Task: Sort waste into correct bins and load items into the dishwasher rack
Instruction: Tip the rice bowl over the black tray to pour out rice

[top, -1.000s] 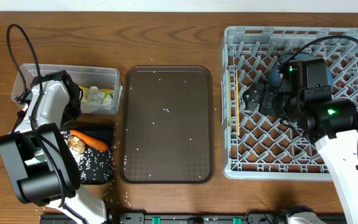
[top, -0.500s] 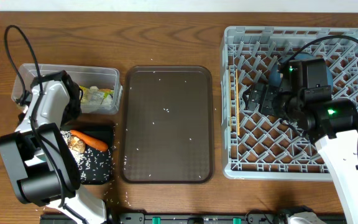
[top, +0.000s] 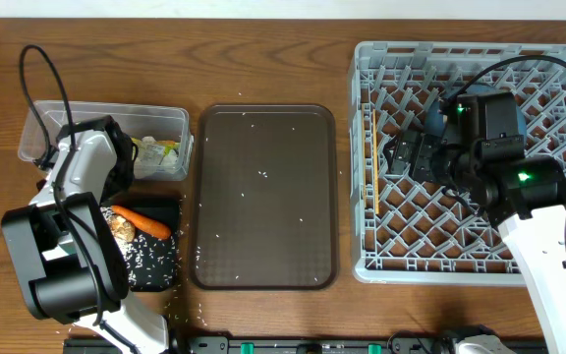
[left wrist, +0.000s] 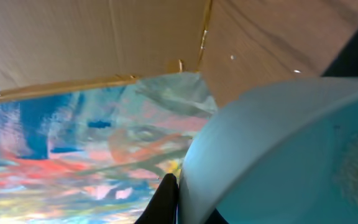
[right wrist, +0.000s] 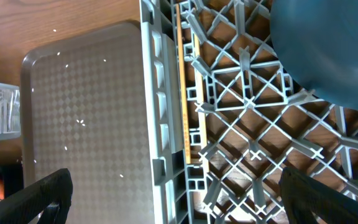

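My left gripper [left wrist: 182, 208] is shut on the wall of the light-blue cup [left wrist: 278, 149], one finger outside the rim and one inside. In the overhead view the left arm [top: 86, 167] hangs over the clear tub [top: 170, 118] and hides the cup. The tub holds the yellow-green wrapper [top: 160, 150]. The black tray [top: 160, 275] holds the carrot [top: 143, 220], the brown lump [top: 121, 228] and rice grains [top: 150, 258]. My right gripper [right wrist: 179, 205] is open and empty over the left side of the grey rack [top: 362, 265]. The blue plate [right wrist: 334, 50] lies in the rack. The white bowl and pink cup are out of view.
The dark-brown serving tray [top: 266, 197] lies between the bins and the rack, with a few rice grains on it. A thin yellow stick [right wrist: 184, 93] lies along the rack's left wall. Loose grains dot the table near the black tray.
The left arm has shifted slightly to the right over the clear tub and its cable has moved. The right arm has not moved.
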{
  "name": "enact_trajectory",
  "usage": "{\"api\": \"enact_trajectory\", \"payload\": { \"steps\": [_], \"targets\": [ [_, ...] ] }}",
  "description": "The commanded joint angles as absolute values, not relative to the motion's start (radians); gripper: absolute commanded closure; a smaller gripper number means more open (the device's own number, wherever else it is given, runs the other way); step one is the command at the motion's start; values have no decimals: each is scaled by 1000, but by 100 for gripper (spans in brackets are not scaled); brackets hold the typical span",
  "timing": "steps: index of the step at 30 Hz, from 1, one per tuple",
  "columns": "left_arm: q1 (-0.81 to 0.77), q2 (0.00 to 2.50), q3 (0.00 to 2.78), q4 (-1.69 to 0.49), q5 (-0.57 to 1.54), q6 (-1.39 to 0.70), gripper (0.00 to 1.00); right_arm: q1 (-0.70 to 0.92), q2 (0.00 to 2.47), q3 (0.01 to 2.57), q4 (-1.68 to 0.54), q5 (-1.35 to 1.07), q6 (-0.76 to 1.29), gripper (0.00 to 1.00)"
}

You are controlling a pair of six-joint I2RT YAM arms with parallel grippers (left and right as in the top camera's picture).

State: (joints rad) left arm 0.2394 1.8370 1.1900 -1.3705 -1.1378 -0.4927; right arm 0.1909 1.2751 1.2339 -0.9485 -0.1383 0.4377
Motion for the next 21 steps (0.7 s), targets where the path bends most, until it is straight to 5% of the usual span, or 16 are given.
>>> {"api": "enact_trajectory", "payload": {
  "steps": [1, 5, 8, 12, 15, 18, 21],
  "targets": [
    [240, 1844, 1175, -1371, -1269, -446, 94, 188, 1264, 1236, -946, -138, 448, 1],
    [233, 1833, 1188, -1356, -1040, -567, 94, 188, 1264, 1236, -942, -138, 448, 1],
    [239, 1844, 1157, -1356, -1255, -442, 94, 188, 1264, 1236, -936, -139, 448, 1],
    [229, 1839, 1172, -1334, -1036, -536, 94, 188, 1264, 1236, -934, -138, 448, 1],
    [228, 1845, 1165, -1341, -1300, -413, 94, 188, 1264, 1236, -927, -138, 448, 1],
    [226, 1831, 1194, -1318, -1075, -478, 94, 188, 1264, 1236, -928, -138, 448, 1],
    [235, 1839, 1184, -1327, -1254, -408, 94, 188, 1264, 1236, -925, -139, 448, 1]
  ]
}}
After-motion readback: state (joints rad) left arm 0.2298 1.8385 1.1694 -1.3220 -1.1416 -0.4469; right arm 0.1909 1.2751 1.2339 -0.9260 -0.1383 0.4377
